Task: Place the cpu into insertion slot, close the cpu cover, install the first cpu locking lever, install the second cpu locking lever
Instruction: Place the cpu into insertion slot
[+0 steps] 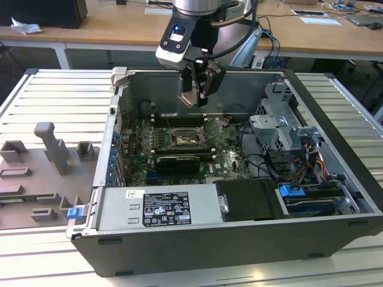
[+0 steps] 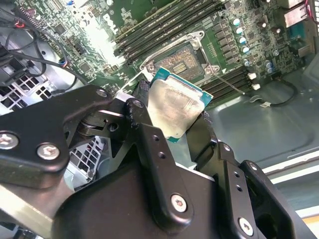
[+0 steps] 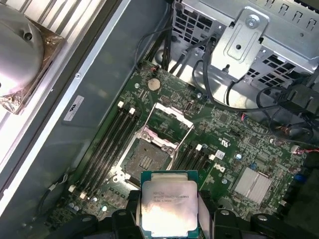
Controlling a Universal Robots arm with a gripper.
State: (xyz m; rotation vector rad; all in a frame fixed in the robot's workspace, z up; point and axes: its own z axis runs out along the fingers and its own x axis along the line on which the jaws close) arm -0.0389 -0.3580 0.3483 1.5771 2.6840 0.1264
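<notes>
Tool (image 1: pixel 196 97) clenched on cpu (image 3: pixel 168 206), held above uncovered insertion slot (image 3: pixel 147 160), not touching

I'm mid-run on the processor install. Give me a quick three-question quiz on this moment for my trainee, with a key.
1. True or false: the chip already sits in the socket.
2. Pick one. The cover of the socket is: A) swung open, B) shut over the socket, C) lying outside the computer.
3. Fill the gap: the gripper is shut on the ____, above the board.

Key
1. False. The chip is held in the air and the socket lies bare.
2. A
3. chip
</notes>
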